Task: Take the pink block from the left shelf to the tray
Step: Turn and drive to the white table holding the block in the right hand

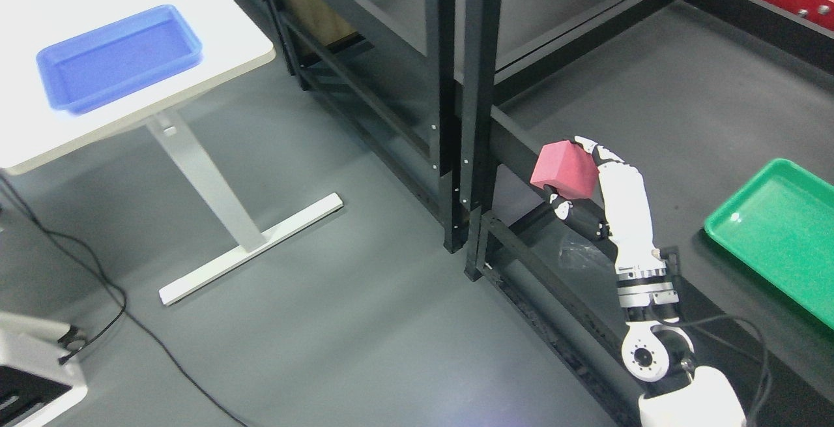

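A pink block (564, 170) is held in the air by my right hand (576, 179), whose fingers are shut on it from behind and below. The block hangs over the front rail of the black shelf (515, 147), at its left end by the upright posts. My right arm rises from the lower right corner of the head view. A blue tray (120, 57) lies on the white table (215, 42) at the upper left, far from the block. A green tray (778, 235) rests on the shelf surface at the right edge.
Black shelf uprights (469, 107) stand between the block and the white table. The table's white leg and foot (221, 231) rest on the grey floor. A black cable (98, 283) runs across the floor at the left, beside a white device (32, 368).
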### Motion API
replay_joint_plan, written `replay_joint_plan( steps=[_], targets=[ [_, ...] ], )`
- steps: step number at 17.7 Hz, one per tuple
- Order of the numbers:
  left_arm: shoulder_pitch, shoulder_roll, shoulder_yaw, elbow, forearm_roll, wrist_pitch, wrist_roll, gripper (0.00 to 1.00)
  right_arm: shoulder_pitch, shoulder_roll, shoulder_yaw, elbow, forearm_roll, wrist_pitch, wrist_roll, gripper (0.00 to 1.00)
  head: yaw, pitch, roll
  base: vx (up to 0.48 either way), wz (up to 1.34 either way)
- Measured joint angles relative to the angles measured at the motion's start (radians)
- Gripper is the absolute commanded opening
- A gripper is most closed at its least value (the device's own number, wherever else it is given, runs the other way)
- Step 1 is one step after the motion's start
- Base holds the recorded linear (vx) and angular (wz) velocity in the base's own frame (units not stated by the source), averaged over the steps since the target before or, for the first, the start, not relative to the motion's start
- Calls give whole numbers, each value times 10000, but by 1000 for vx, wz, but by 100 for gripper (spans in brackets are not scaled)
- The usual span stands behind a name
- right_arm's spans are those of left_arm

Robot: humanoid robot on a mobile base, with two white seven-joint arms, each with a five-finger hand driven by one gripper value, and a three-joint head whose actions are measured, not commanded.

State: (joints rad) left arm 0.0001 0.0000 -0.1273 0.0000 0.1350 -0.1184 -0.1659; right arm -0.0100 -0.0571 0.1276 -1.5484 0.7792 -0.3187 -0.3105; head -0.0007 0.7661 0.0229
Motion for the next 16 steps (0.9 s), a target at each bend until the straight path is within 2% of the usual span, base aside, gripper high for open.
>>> replay_joint_plan(
  steps=[5, 16],
  targets=[
    [0, 0, 0, 0, 0, 0, 0, 100, 68, -85, -137, -92, -671, -985, -94, 9, 0, 0, 0, -100, 508],
    [-1, 0, 0, 0, 0, -1, 0, 100, 98, -166, -272, -158, -1013, -1211, -88, 9, 0, 1, 0, -52, 397]
  ],
)
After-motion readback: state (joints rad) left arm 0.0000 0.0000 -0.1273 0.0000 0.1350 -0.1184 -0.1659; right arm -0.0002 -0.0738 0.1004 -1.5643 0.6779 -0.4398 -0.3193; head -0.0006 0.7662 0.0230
